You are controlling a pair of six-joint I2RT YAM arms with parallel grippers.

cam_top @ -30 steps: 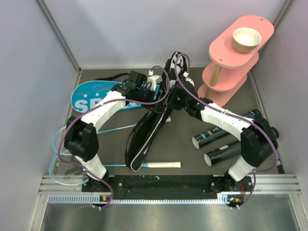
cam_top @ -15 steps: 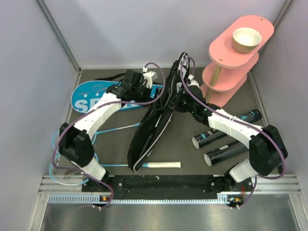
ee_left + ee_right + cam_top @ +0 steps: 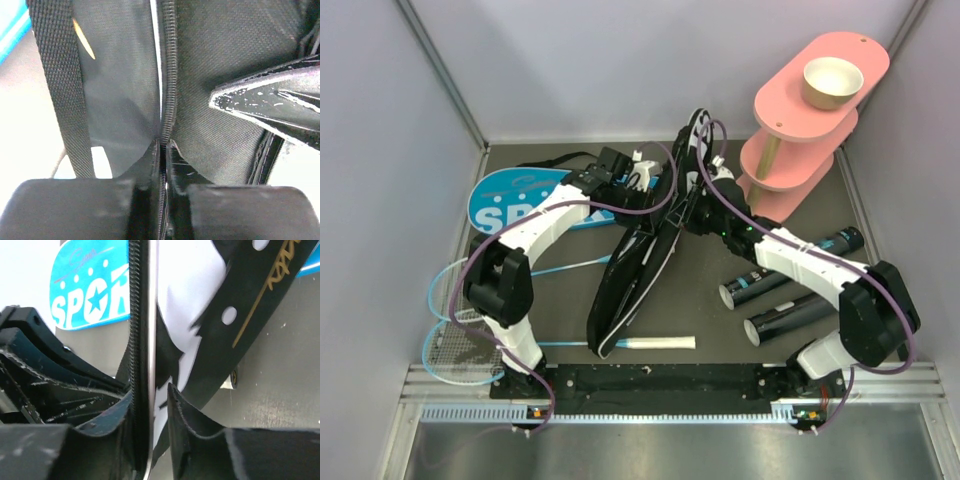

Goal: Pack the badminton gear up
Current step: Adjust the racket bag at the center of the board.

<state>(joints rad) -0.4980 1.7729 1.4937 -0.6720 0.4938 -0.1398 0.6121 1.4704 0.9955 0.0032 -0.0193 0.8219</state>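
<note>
A long black racket bag [image 3: 638, 262] lies tilted across the middle of the mat, its upper end raised between both grippers. My left gripper [image 3: 648, 178] is shut on the bag's zipper edge [image 3: 169, 75], which runs straight between the closed jaws [image 3: 162, 167]. My right gripper [image 3: 688, 206] straddles the other zipper edge [image 3: 136, 315]. The edge rests against the left finger, and a gap separates it from the right finger [image 3: 150, 390]. The blue racket bag [image 3: 515, 205] lies flat at the back left. Blue rackets [image 3: 455, 315] lie at the left front. Two black tubes [image 3: 785, 298] lie on the right.
The pink three-tier stand [image 3: 798, 150] with the tan bowl [image 3: 832, 82] stands at the back right, close behind my right arm. A white racket grip [image 3: 660, 343] lies near the front edge. Grey walls close in on three sides.
My left gripper has moved slightly right and closed on the black bag's zipper edge. The right gripper has closed on the other edge, then parted its jaws again. The bag's top has shifted little.
</note>
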